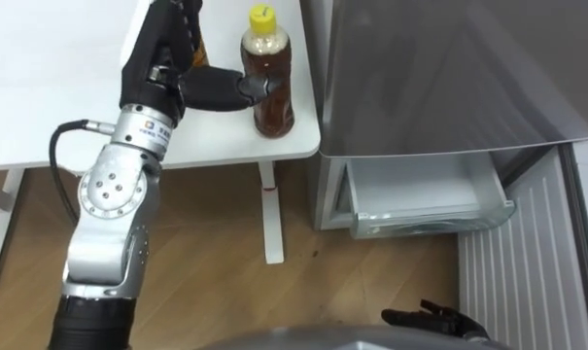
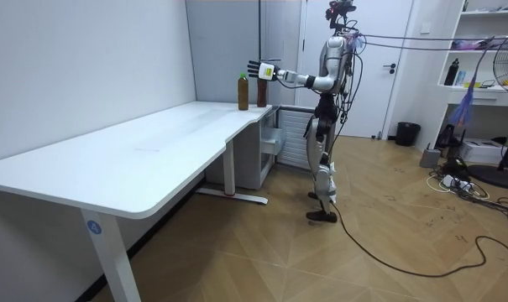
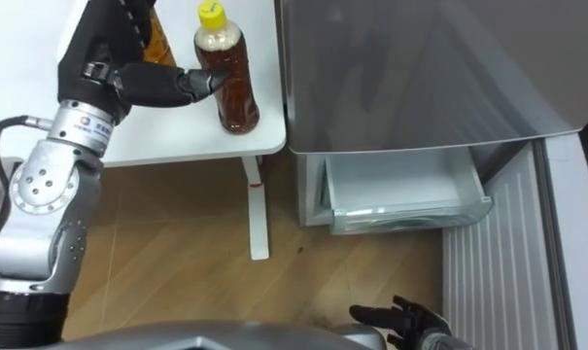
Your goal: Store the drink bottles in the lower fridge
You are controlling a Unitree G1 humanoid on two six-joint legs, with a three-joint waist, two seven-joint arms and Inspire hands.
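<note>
One hand, the right hand (image 1: 434, 317), hangs nearest, low by the robot's body with its fingers loose and nothing in them. Beyond it lies the wooden floor (image 1: 225, 243). To the right of that, the fridge (image 1: 449, 78) has its lower drawer (image 1: 420, 199) pulled out and apparently empty.

Farther off, the left hand (image 1: 162, 53) reaches over the corner of the white table (image 1: 60, 87). Its fingers are stretched out rather than wrapped round anything. The thumb tip touches the middle of the yellow-capped bottle (image 1: 272, 83), which stands upright near the table's edge, beside the fridge. A second bottle (image 1: 202, 47) shows just behind the hand, and I cannot tell whether the fingers touch it.

My worry is that thumb. A sideways nudge halfway up a tall bottle could tip it over the edge towards the floor or the drawer. With two bottles so close together, closing the hand may also knock whichever one is not being grasped.

The tabletop is smooth, bare and long, on slim legs. At the far end of the room are a door (image 2: 388, 59), shelves (image 2: 489, 50) and a small bin (image 2: 407, 132).
</note>
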